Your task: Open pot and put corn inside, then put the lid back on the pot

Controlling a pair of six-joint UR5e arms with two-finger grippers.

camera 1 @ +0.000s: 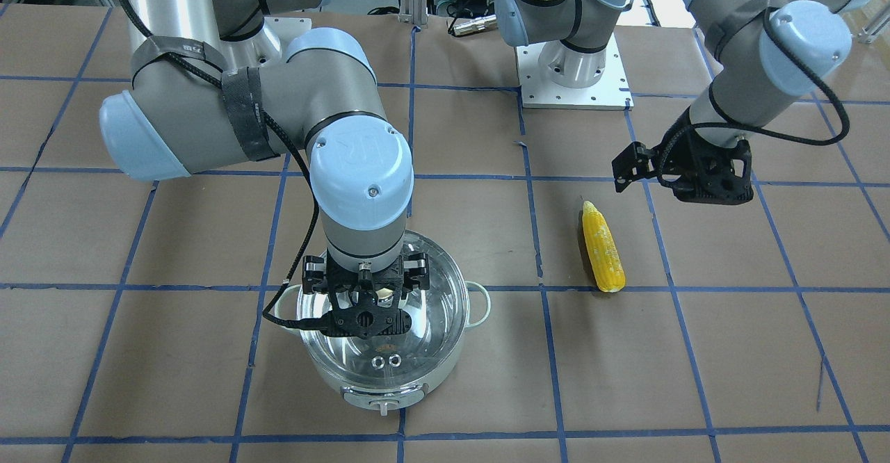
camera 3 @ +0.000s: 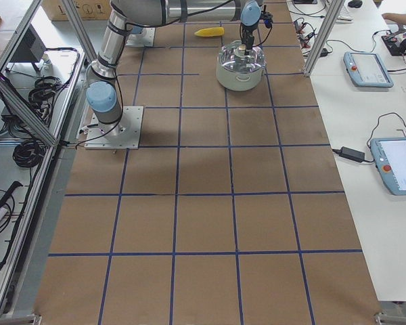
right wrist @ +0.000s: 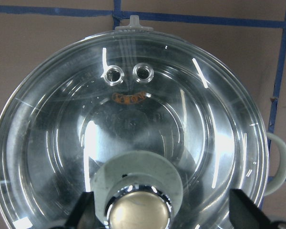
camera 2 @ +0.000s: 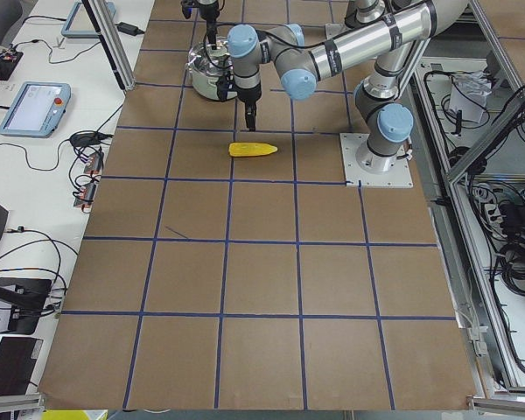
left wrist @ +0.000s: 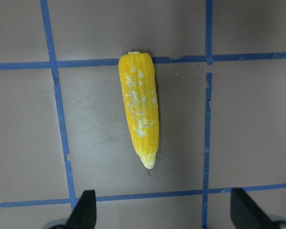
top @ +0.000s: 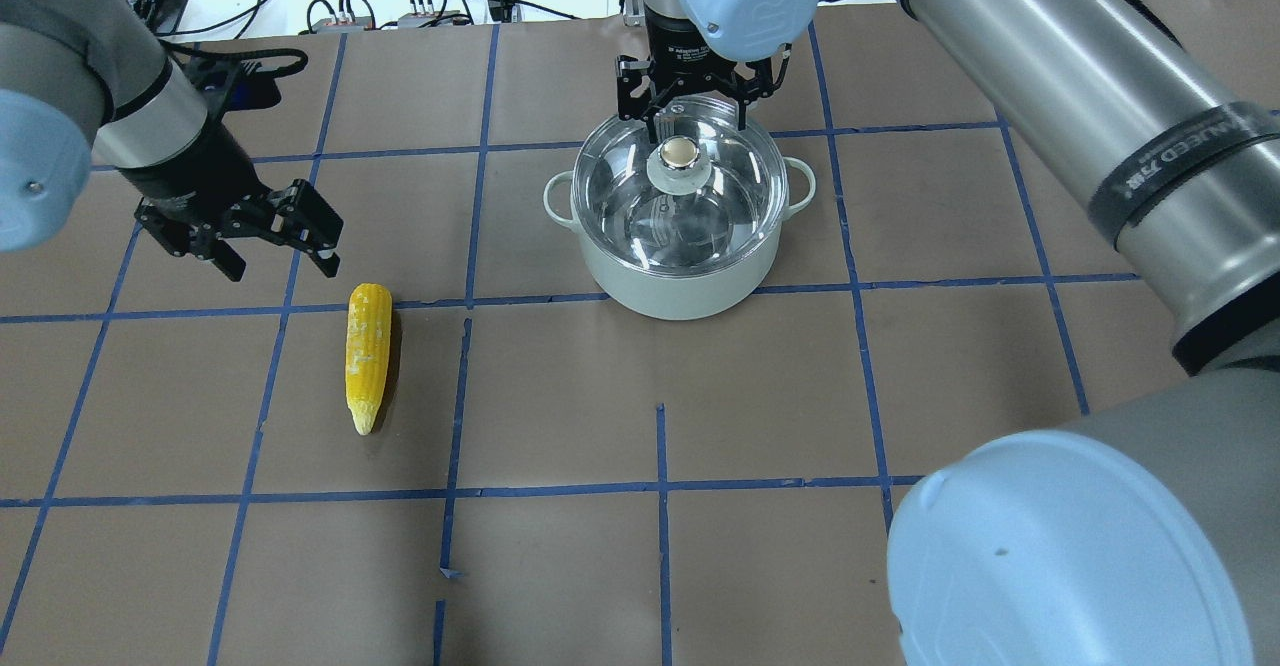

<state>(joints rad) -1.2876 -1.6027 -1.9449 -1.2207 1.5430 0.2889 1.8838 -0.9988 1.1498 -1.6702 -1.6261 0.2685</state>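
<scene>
Straddling knob (top: 680, 153) of lid (top: 620, 196), right pincer (top: 696, 130) spread, left pincer (top: 282, 268) spread near corn (top: 367, 351), UR (camera 1: 353, 144) on arm cap (camera 1: 368, 178)

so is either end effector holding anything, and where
Nothing is held. The right end effector is open over the pale knob of the round clear glass lid; the left end effector is open above the yellow ear of corn.

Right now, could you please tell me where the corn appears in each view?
Front-facing: corn right of centre.
Overhead: corn left of centre.
Exterior left: corn upper middle.
Exterior right: corn top centre.
Left wrist: corn centre.
Right wrist: absent.
Landmark: the pot, in all but the left wrist view.
</scene>
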